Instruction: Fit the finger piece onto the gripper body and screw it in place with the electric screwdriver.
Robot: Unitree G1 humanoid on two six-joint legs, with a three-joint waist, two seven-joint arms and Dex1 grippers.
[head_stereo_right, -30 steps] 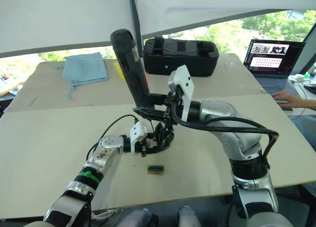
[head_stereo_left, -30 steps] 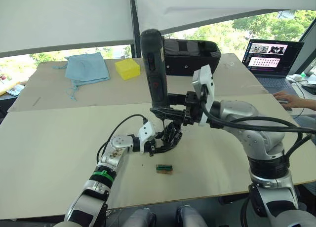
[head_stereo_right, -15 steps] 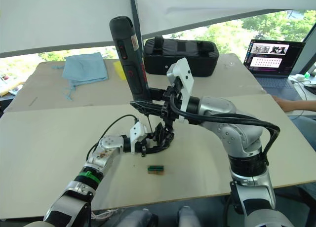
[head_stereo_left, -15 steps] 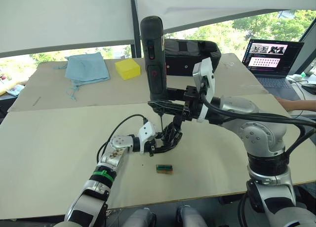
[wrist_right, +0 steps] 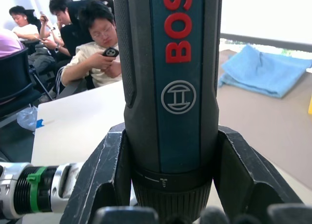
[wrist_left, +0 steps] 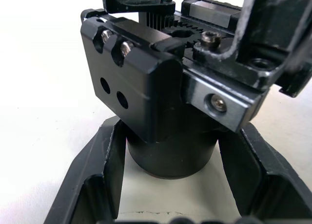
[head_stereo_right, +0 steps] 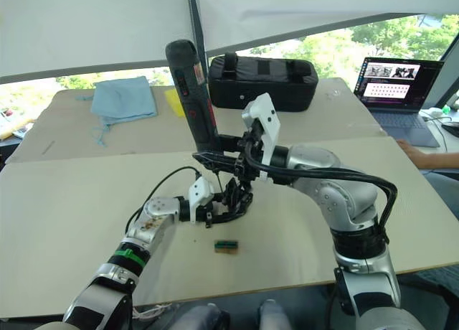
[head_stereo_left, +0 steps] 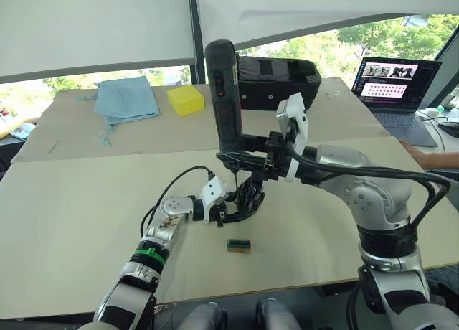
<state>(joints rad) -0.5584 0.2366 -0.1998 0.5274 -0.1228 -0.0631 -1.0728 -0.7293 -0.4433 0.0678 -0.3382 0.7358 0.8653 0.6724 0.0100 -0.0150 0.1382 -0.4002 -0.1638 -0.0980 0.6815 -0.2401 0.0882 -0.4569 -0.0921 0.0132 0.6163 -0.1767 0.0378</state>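
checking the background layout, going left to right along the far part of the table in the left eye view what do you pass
blue cloth → yellow block → electric screwdriver, upright in the right gripper → large black case → open laptop

Worktop (head_stereo_left: 72, 222): blue cloth (head_stereo_left: 127, 97) far left, yellow block (head_stereo_left: 185, 99) beside it, black case (head_stereo_left: 276, 80) far centre, open laptop (head_stereo_left: 396, 86) far right, small green-and-brown block (head_stereo_left: 239, 244) near centre.
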